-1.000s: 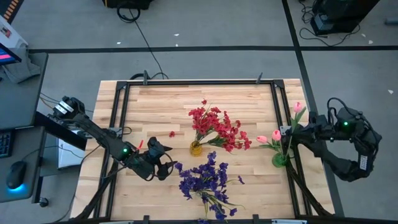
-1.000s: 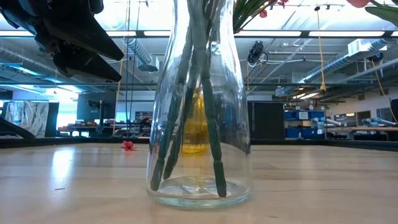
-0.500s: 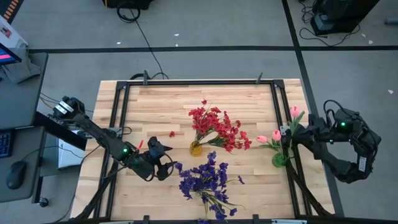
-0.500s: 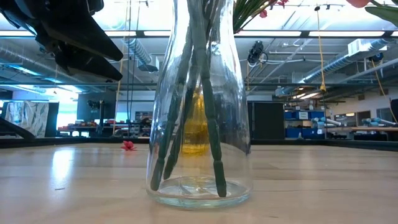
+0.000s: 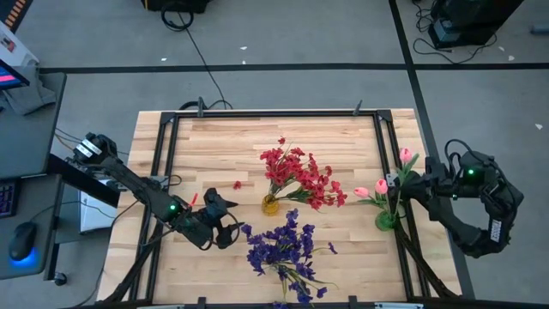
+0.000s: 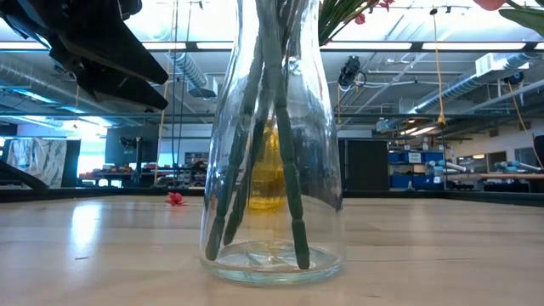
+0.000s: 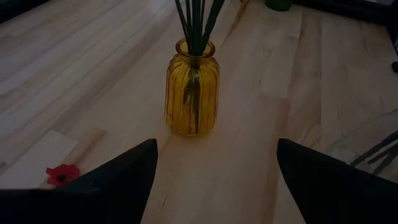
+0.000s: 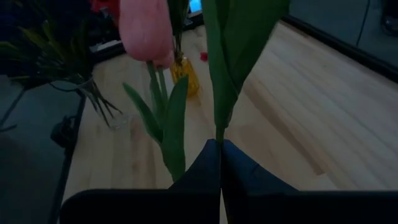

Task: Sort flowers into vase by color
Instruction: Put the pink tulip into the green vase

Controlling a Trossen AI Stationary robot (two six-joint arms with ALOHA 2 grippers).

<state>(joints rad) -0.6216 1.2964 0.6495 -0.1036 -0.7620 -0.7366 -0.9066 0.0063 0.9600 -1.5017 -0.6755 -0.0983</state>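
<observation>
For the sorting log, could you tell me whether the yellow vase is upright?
Upright: the yellow vase stands on its base, stems rising from its mouth.

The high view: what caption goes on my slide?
Right gripper holds a pink tulip above the green vase.

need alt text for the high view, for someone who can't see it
Seen from above, the right gripper, shut on a pink tulip stem, is at the green vase near the wooden table's right edge. Red flowers fill a yellow vase mid-table, purple flowers stand in front, and the open left gripper waits beside them.
</observation>
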